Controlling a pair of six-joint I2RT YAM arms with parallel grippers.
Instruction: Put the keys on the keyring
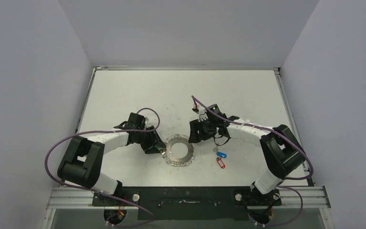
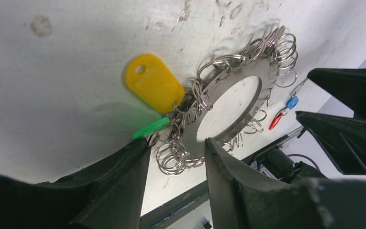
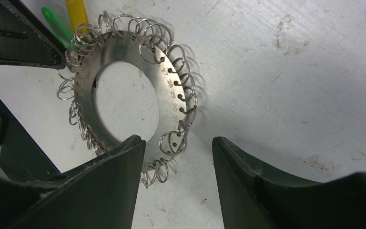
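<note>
**Keyring (image 1: 179, 151) on the table (image 1: 171, 95), flanked on both sides**

We see the keyring lying in the table's near half, between the two arms. Its rim is crowded all round with small wire loops. The left gripper (image 2: 176, 143) sits at the ring's left edge with its fingers spread. A bunch of loops lies in the gap between them, and we see nothing pinched. A yellow tag (image 2: 153, 89) and a green tag (image 2: 151, 128) hang from loops on that same side. The green one reaches the tip of one left finger. The right gripper (image 3: 177, 140) stands at the ring's far right edge, its fingers likewise spread. It straddles the rim with a few loops between the fingers, and one finger covers part of the flat plate. The blue key (image 1: 222, 155) and the red key (image 1: 220, 163) lie on the table to the right of the ring. They are close together, apart from the ring, and held by neither gripper. They rest just on the near side of the right arm (image 1: 248, 129).
</note>
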